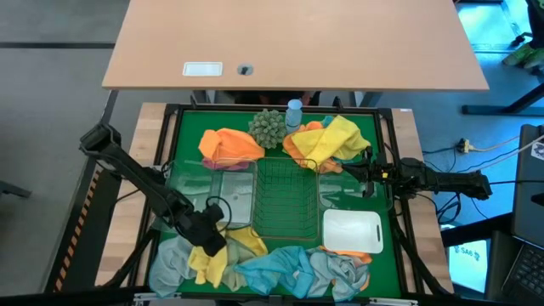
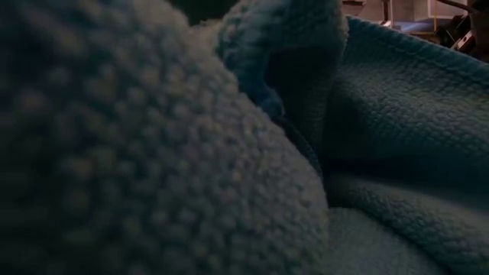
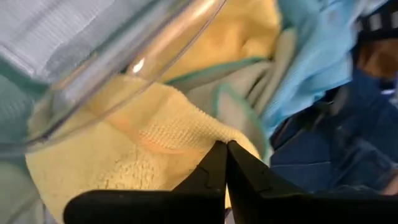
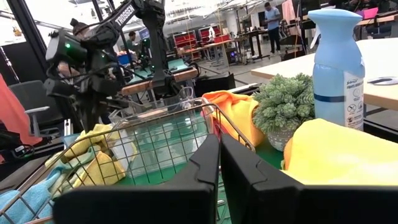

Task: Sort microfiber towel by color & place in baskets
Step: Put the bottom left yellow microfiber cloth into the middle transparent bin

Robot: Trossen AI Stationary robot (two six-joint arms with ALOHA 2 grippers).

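- The left claw is over the near left corner of the green surface, its fingers pinched together above the soft yellow microfiber towel, just beside the rim of a clear plastic bin.
- That towel lies in the heap of pale blue and grey microfiber towels along the near edge.
- The right claw is closed and empty, it seems, beside the dark wire-mesh basket at the surface's middle.
- The white rectangular bin sits near the right near corner.
- Orange and yellow towels lie beyond the bins, with a grey-green spiky ball and a small blue bottle between them.
- A tan desk stands beyond the far edge.
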